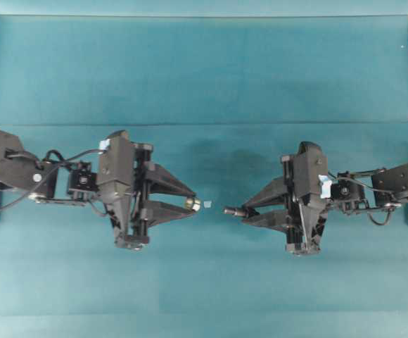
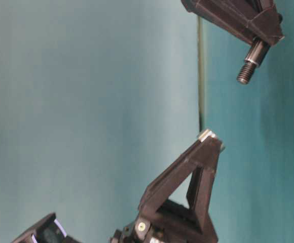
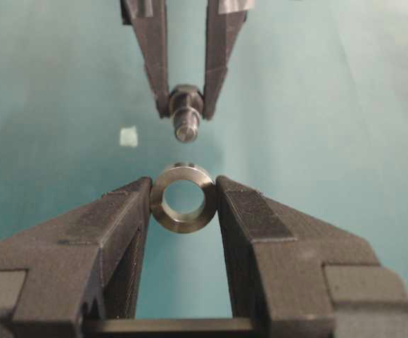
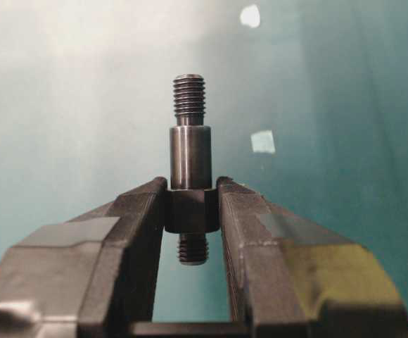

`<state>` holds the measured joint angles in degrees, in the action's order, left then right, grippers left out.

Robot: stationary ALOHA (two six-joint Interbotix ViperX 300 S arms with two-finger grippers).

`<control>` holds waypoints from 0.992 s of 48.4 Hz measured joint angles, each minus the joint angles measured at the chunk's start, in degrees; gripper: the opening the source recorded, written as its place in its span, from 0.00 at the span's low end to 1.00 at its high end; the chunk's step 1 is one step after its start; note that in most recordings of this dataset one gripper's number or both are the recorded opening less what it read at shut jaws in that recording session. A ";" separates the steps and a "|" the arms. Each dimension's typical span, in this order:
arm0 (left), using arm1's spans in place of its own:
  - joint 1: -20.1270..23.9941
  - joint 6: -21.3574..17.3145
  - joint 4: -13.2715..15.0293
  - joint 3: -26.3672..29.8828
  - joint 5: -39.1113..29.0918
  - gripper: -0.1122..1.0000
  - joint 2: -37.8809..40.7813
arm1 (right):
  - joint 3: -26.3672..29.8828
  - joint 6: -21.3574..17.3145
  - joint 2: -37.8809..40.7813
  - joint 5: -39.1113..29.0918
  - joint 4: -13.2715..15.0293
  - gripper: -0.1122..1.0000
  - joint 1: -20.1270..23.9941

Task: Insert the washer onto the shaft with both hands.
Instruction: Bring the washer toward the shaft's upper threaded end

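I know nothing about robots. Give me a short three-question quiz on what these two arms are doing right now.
1. True or false: the washer is already on the shaft.
2. Which gripper holds the shaft: A) left gripper, B) right gripper?
3. Fill in: the shaft's free end is ____ (threaded or smooth).

Key:
1. False; a gap still separates them.
2. B.
3. Threaded.

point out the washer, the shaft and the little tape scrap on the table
washer (image 3: 183, 199): left wrist view, lower rim of the ring
shaft (image 4: 190, 156): right wrist view, smooth middle section
tape scrap (image 4: 263, 141): right wrist view, its centre
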<state>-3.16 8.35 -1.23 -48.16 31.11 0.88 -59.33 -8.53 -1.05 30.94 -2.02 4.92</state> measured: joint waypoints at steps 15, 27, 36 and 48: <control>0.00 0.00 0.00 2.64 0.09 0.44 2.55 | 0.62 0.00 0.53 0.35 0.00 0.10 0.09; -0.09 0.18 0.00 3.16 0.18 0.44 2.99 | 1.05 0.00 1.23 1.41 0.09 0.10 0.09; 0.00 0.79 0.09 3.25 0.09 0.44 3.52 | 1.49 0.00 1.85 2.20 0.00 0.10 0.09; -0.18 0.88 0.00 3.52 0.18 0.44 4.04 | 1.76 0.00 2.29 2.90 0.09 0.10 0.09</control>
<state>-3.34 9.23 -1.23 -44.65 31.29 4.92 -57.57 -8.53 1.23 33.84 -1.93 5.01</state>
